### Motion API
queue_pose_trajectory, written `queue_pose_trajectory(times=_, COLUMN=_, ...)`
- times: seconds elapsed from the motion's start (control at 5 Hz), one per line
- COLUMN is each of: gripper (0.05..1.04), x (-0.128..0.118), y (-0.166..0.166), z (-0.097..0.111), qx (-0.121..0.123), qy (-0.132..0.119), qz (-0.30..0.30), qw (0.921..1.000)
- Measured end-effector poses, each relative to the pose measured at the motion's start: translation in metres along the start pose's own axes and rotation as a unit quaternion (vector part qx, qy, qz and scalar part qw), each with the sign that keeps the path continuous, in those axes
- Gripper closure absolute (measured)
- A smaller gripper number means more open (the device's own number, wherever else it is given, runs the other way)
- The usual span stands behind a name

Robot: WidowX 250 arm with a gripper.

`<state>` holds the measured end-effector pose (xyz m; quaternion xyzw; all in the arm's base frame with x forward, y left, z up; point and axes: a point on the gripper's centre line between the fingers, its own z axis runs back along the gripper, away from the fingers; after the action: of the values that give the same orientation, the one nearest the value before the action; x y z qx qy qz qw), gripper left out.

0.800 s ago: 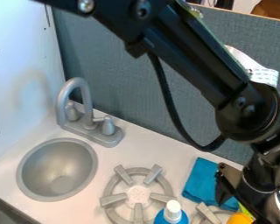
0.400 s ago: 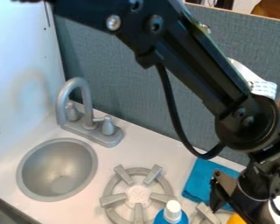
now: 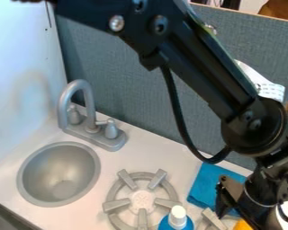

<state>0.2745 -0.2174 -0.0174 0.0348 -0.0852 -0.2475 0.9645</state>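
Observation:
The gripper (image 3: 245, 204) hangs low at the lower right, over the right edge of a folded blue cloth (image 3: 208, 184). Just below it an orange-yellow object (image 3: 242, 225) is partly covered, cut off by the bottom edge. Left of the gripper, a blue bottle with a white cap (image 3: 177, 217) stands upright in front of the cloth. Whether the gripper touches the cloth or the orange-yellow object cannot be told.
A grey burner grate (image 3: 142, 217) lies left of the bottle, and part of a second grate (image 3: 210, 219) shows right of it. Farther left are a round sink (image 3: 58, 174) and a grey faucet (image 3: 91, 126). A grey-blue partition (image 3: 128, 85) stands behind.
Since the first frame the gripper has shifted slightly left, and the upper arm has moved right and down. More of the orange-yellow object is covered now. Nothing else has visibly moved.

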Motion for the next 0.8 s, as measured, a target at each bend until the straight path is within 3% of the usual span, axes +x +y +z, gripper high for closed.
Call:
queue_pose_trajectory(times=0.2, gripper=0.073, x=0.007, y=-0.002, z=-0.021, qx=-0.037, qy=-0.022, qz=0.015, qw=0.9989)
queue_pose_trajectory(times=0.4, gripper=0.073, x=0.017, y=-0.002, z=-0.038, qx=-0.064, qy=-0.029, qz=0.023, qw=0.9973)
queue_pose_trajectory(times=0.8, gripper=0.073, x=0.025, y=-0.009, z=-0.053, qx=-0.083, qy=-0.045, qz=0.038, qw=0.9948)
